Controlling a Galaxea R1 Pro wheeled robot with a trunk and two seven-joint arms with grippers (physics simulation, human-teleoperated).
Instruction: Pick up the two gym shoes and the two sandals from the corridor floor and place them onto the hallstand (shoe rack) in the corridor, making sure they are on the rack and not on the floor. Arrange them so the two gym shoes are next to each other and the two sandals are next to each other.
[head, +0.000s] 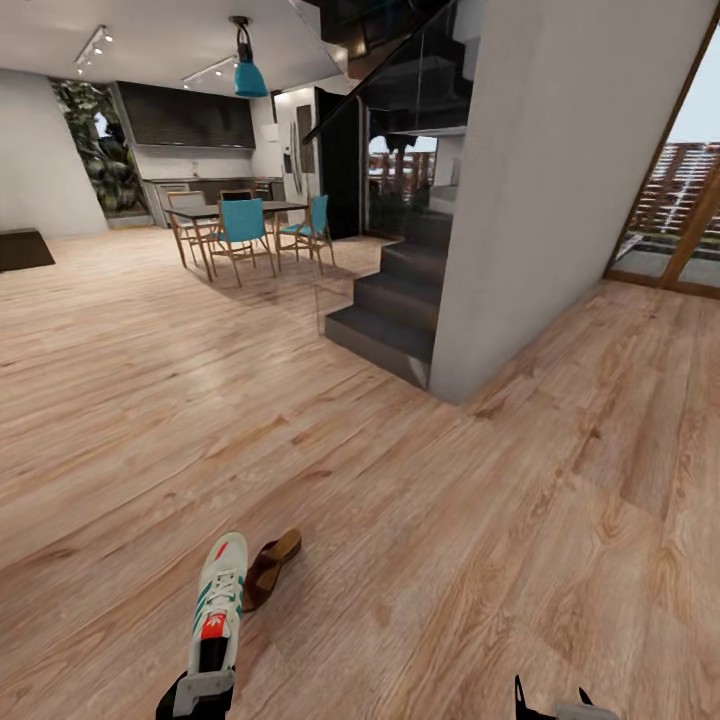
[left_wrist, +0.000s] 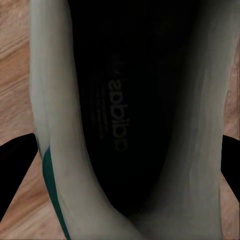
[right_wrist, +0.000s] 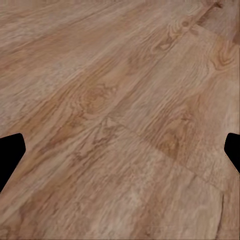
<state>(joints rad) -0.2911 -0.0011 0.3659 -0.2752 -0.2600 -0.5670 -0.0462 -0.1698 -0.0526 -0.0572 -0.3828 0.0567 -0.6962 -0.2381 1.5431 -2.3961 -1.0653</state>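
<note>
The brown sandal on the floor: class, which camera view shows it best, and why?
The head view: the sandal lies on the wood floor, below the white gym shoe that the left gripper is at. The left wrist view looks into the shoe's opening; the right wrist view looks at floor planks.

Left tool (head: 203, 690) is at the heel of one gym shoe (head: 221, 592), toe pointing away, and a brown sandal (head: 268, 569) lies below it on the corridor floor (head: 420, 520) (dark stairs (head: 395, 300) further off).
</note>
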